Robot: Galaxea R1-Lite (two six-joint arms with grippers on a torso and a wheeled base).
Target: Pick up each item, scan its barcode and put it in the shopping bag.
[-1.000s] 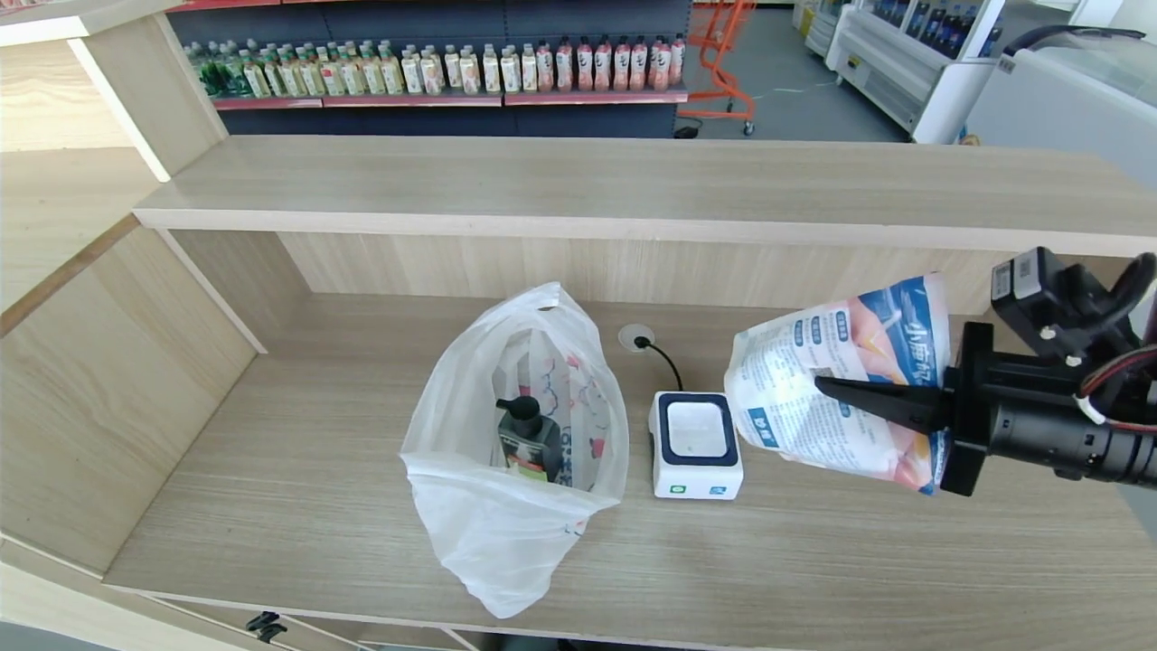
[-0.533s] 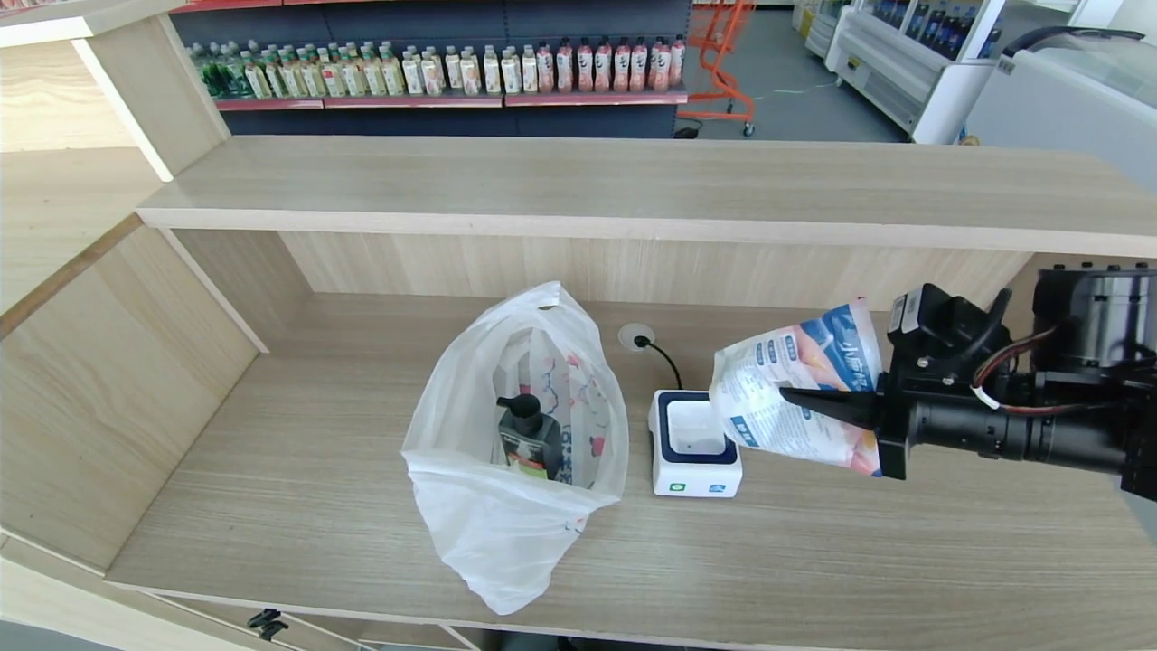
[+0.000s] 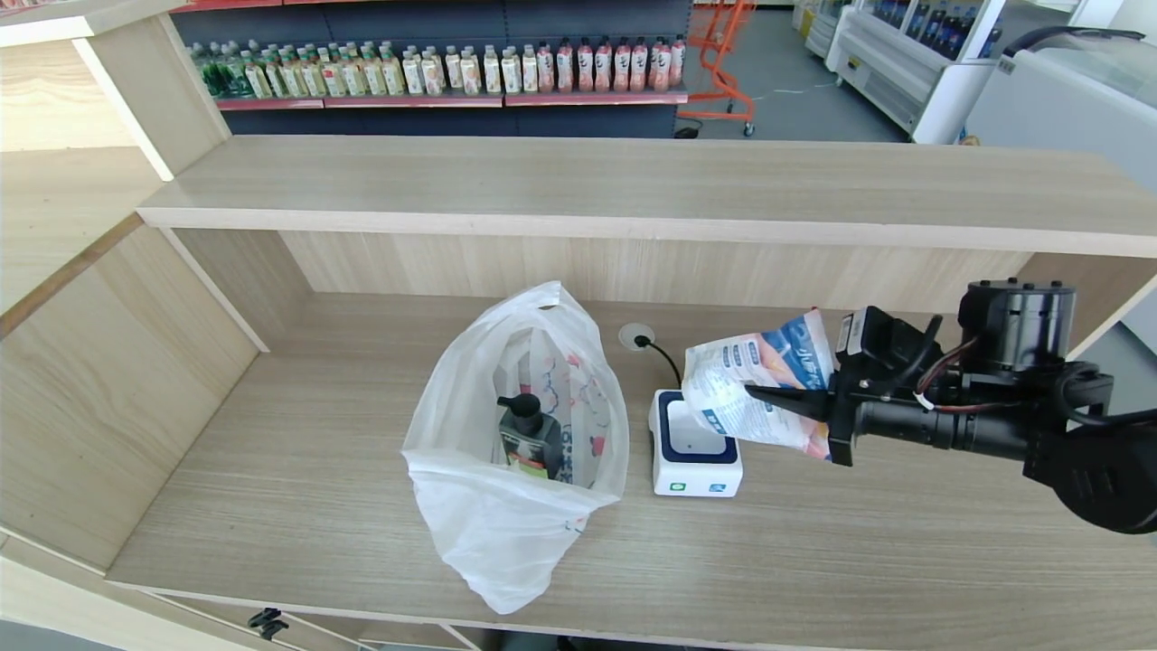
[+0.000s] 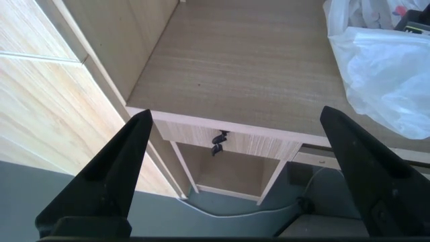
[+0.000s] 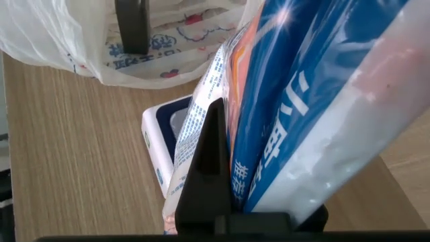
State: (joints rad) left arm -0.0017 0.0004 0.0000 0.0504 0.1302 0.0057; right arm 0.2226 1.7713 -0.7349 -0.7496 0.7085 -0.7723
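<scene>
My right gripper (image 3: 795, 407) is shut on a white, blue and pink refill pouch (image 3: 755, 393), holding it just above the white scanner (image 3: 691, 470) with its dark-rimmed window. The pouch (image 5: 295, 121) covers the scanner's right part; a corner of the scanner (image 5: 160, 138) peeks out beside it. Left of the scanner stands the open white shopping bag (image 3: 506, 506), with a black pump bottle (image 3: 527, 438) inside. My left gripper (image 4: 238, 175) is open, off the counter's front left corner, with the bag (image 4: 386, 64) some way off.
A black cable (image 3: 664, 362) runs from the scanner to a round grommet (image 3: 636, 337) at the back. The counter (image 3: 298, 470) is walled at the left and back, under a raised shelf (image 3: 633, 190). Bare counter lies right of the scanner.
My right arm has carried the pouch leftward and lower, from beside the scanner to over its right part. The bag and scanner have not moved.
</scene>
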